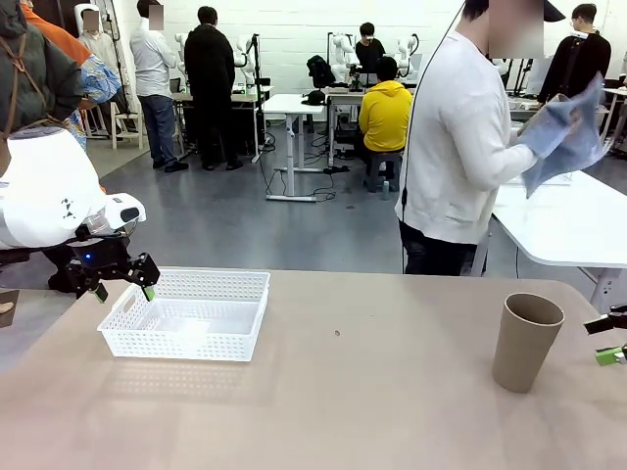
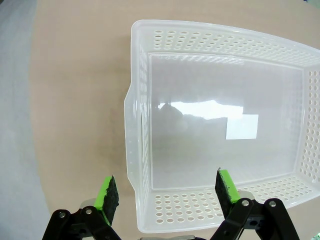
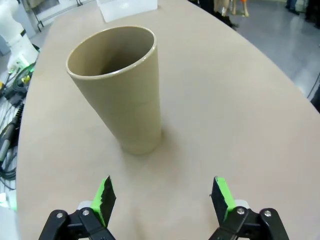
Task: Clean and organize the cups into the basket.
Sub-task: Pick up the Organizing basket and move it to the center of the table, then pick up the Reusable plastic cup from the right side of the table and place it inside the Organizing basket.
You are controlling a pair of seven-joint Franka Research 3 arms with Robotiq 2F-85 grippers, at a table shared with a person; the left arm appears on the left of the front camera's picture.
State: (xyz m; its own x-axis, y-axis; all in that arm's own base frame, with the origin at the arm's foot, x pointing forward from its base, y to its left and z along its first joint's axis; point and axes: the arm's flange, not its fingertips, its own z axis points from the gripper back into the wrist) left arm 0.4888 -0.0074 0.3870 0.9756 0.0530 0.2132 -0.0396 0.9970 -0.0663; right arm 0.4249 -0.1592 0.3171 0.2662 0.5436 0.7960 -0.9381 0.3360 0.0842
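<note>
The right end effector (image 3: 163,194) hangs low at the right edge of the desk (image 1: 372,401). Its fingers are spread wide and hold nothing. It faces the brown cup (image 3: 122,95), which stands upright and mouth-up on the desk, near the fingertips but apart from them. The basket (image 1: 186,345) sits well apart on the left of the desk with nothing in it. The left end effector (image 2: 167,190) is poised above the basket's left end, also spread and empty.

The step in hand looks like the approach to the cup. To do it well, the right arm should advance until the cup's wall sits centred between the pads. It should then take the cup around mid-height rather than at the thin rim and close gently, since paper will likely buckle. The right wrist points leftward across the desk, tipped shallowly downward. The left arm reaches in from the left, its wrist tilted steeply toward the basket floor.
</note>
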